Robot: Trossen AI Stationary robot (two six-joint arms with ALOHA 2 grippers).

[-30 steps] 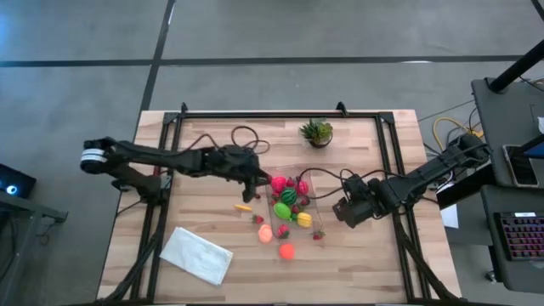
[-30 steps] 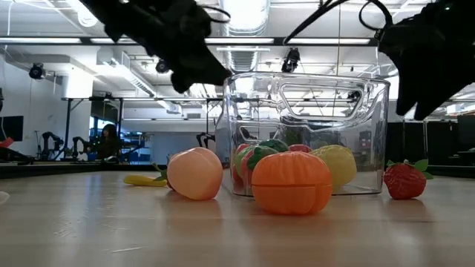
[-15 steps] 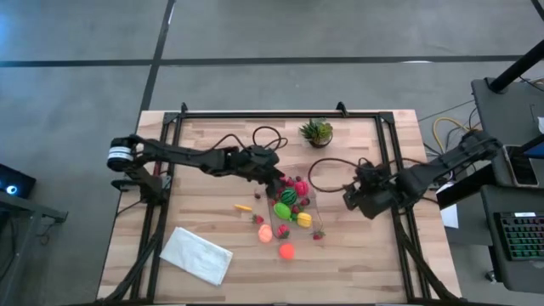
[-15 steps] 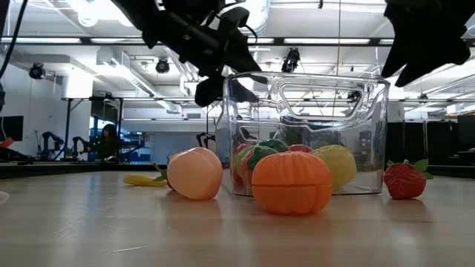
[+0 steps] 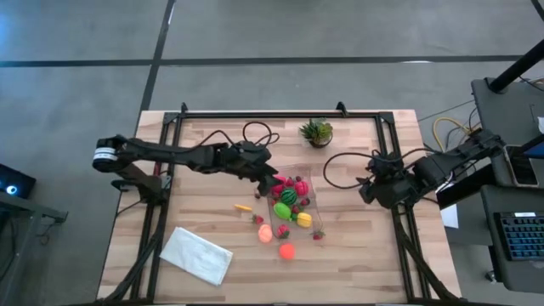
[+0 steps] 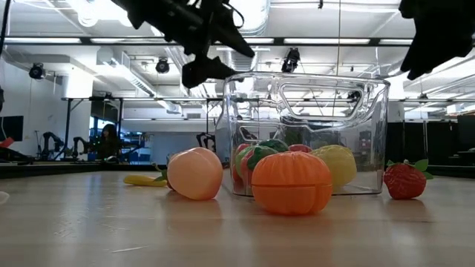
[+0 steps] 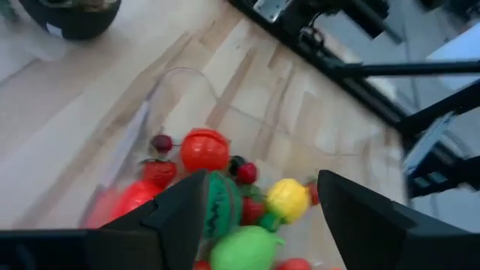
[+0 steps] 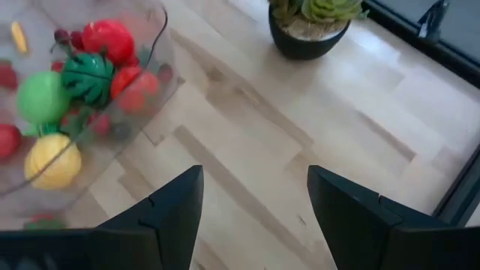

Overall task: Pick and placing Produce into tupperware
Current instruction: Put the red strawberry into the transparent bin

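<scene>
The clear tupperware (image 5: 293, 201) stands mid-table and holds red, pink, striped green (image 7: 222, 207), lime green and yellow (image 7: 287, 199) produce. Outside it, on the wood, lie an orange piece (image 6: 292, 182), a peach-coloured one (image 6: 195, 173), a small yellow one (image 5: 244, 206) and small strawberries (image 5: 258, 219). My left gripper (image 5: 270, 174) hovers open above the tupperware's far left corner, with nothing between its fingers (image 7: 180, 217). My right gripper (image 5: 370, 189) hangs open to the right of the tupperware, over bare wood (image 8: 255, 150).
A small potted plant (image 5: 316, 132) stands at the far edge behind the tupperware. A white folded cloth (image 5: 195, 255) lies near the front left. Black frame rails (image 5: 387, 144) run along the table's left, right and far sides. Cables loop behind both grippers.
My left gripper has moved right to the tupperware's far left corner, opened there, then risen a little. My right gripper has drawn away from the tupperware toward the table's right and far edges, rising, with its fingers unchanged.
</scene>
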